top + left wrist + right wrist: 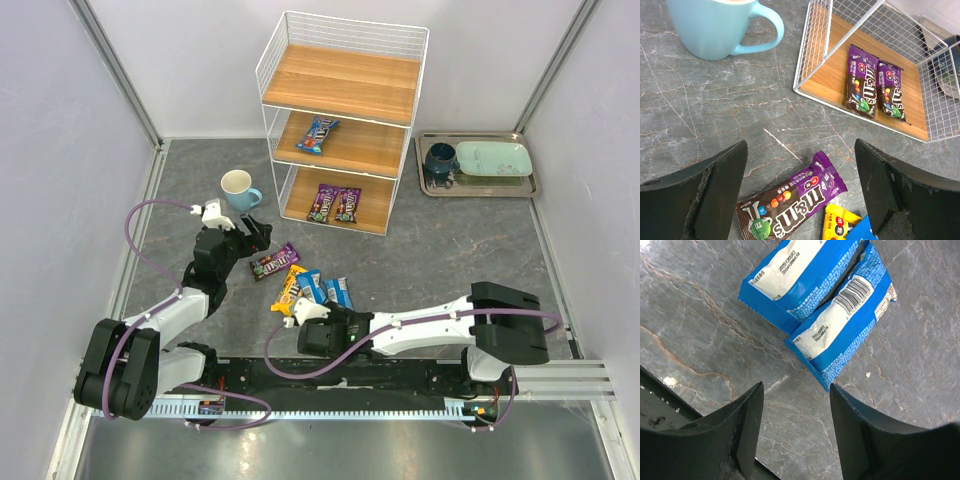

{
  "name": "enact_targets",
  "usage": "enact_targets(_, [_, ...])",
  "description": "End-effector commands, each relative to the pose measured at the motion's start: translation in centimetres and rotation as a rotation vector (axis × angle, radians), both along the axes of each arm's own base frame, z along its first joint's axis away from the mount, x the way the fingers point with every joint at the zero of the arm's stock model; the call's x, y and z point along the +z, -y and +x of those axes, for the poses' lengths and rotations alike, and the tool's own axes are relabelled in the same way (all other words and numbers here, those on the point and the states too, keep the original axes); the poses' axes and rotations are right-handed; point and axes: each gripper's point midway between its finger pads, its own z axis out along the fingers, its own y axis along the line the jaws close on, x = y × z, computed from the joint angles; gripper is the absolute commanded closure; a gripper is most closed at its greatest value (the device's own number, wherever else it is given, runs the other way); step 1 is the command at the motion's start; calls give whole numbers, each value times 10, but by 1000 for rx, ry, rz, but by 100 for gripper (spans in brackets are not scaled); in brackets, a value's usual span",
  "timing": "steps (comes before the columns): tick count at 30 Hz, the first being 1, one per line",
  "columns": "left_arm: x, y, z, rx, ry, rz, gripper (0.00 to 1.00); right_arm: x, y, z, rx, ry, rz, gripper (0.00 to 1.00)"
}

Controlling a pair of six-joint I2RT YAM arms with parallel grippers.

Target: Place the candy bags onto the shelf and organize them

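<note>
Before right hand (795, 397), blue bags (840, 327) barcode-up; before left hand (800, 150), purple bag (792, 202); both released.

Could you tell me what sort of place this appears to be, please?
Probably a robotics lab test cell: white panel walls enclose a grey marble-pattern table, two robot arms sit at its near edge, and a wire shelf holds M&M's packets.

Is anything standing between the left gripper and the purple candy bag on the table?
Nothing visible does. The left gripper is open, the purple bag lies just ahead of it, and the cup stands off to the side.
</note>
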Motion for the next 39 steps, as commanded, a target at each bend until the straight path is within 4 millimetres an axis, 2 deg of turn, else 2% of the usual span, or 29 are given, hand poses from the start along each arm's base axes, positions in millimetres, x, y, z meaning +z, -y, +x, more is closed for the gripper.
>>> enact_targets(1, [12,5,5,-5,33,-33,6,14,-15,12,-19,75,18,38])
enact_targets(26, [12,4,5,-4,35,-32,6,-10,-3,27,-97,124,-56,50])
enact_targets(32, [12,4,5,-2,34,-33,6,-13,-3,29,-131,134,-49,64])
enact_targets(35, [12,4,5,-2,34,-33,6,-12,-3,30,-147,140,-34,75])
enact_targets(38, [14,4,5,-3,38,-32,6,-5,-4,32,-171,155,-2,91])
enact_targets(39, [14,4,5,-2,37,-33,6,0,-5,32,-178,159,21,99])
